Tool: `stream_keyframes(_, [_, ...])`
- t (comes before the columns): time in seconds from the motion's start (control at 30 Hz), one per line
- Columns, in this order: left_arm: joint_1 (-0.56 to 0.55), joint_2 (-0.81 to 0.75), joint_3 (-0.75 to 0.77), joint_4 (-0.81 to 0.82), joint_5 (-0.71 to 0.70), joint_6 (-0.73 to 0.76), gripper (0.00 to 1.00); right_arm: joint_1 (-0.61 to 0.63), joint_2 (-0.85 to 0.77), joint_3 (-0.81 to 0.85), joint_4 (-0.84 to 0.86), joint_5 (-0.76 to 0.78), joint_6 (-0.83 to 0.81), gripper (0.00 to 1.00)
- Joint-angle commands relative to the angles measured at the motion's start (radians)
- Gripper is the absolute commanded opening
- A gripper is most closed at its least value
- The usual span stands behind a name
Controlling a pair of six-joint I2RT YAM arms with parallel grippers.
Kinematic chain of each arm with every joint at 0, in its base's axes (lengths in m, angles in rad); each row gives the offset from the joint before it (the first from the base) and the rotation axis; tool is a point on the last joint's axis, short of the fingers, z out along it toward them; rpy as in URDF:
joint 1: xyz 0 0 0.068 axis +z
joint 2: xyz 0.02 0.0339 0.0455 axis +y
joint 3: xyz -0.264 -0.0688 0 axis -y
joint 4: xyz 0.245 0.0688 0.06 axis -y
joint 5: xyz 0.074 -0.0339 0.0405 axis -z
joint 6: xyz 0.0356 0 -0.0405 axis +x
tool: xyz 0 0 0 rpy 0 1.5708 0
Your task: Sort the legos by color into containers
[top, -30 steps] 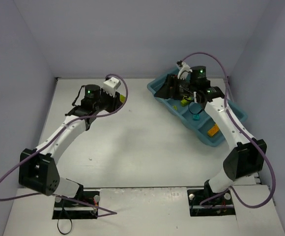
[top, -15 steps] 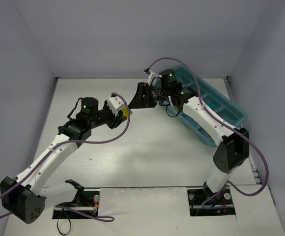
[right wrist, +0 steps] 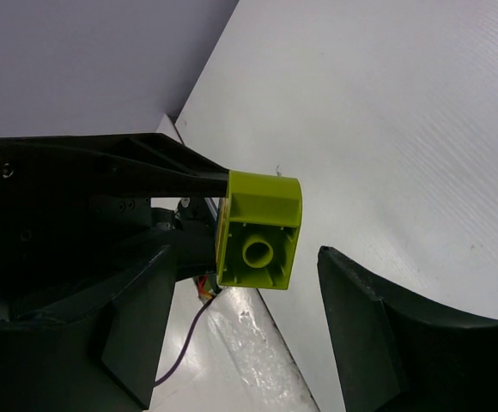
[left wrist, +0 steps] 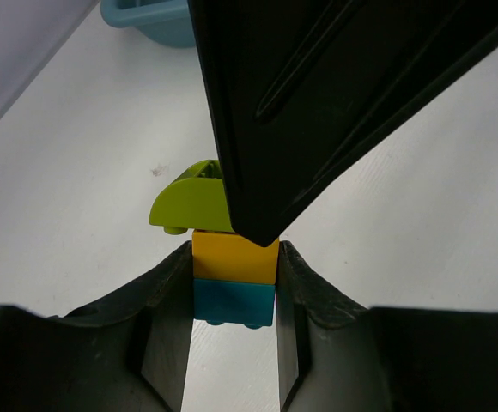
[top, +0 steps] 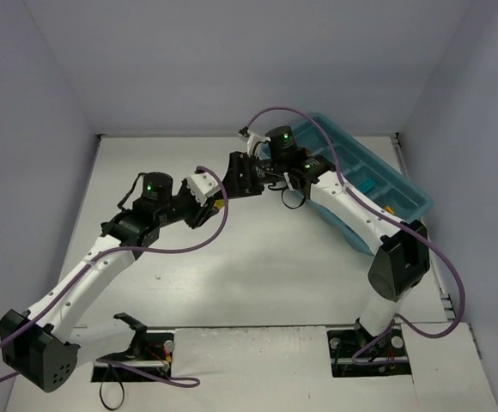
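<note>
Left gripper (left wrist: 232, 262) clamps yellow-cyan stack (left wrist: 233, 287); right gripper (right wrist: 249, 255) wide, straddling lime brick (right wrist: 264, 213) — I'd centre, close squarely, twist off.

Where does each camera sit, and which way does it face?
Top external: high behind the robot, looking down at the table, left arm, right arm and tray.
Left wrist: on the left arm, looking along the left gripper, shut on a yellow-cyan stack.
Right wrist: on the right arm, looking past the open right gripper at a lime brick.
Shared: both wrist views show that lime brick.
</note>
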Motion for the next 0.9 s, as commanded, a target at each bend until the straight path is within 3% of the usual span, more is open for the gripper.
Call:
stream_keyframes(0.0, [-0.004, -0.024, 0.027, 0.055, 0.004, 0.027, 0.11, 0.007, 0.005, 0.036, 0.053, -0.034, 0.007, 0.62])
stream_keyframes(0.17, [-0.005, -0.019, 0.030, 0.061, 0.005, 0.030, 0.11, 0.007, 0.015, 0.046, 0.053, -0.027, 0.000, 0.50])
stream_keyframes(0.2, [-0.005, -0.019, 0.029, 0.061, 0.005, 0.030, 0.11, 0.008, 0.015, 0.047, 0.053, -0.027, 0.000, 0.39])
stream_keyframes(0.4, [-0.005, -0.012, 0.023, 0.063, 0.010, 0.030, 0.11, 0.002, 0.025, 0.046, 0.055, -0.031, -0.009, 0.00])
stream_keyframes(0.5, [-0.004, -0.013, 0.007, 0.066, 0.010, 0.035, 0.10, -0.030, 0.011, 0.024, 0.055, -0.027, -0.025, 0.00])
stream_keyframes(0.87, [-0.004, -0.004, -0.029, 0.090, 0.010, 0.027, 0.08, -0.341, -0.058, -0.053, 0.041, -0.099, -0.094, 0.00])
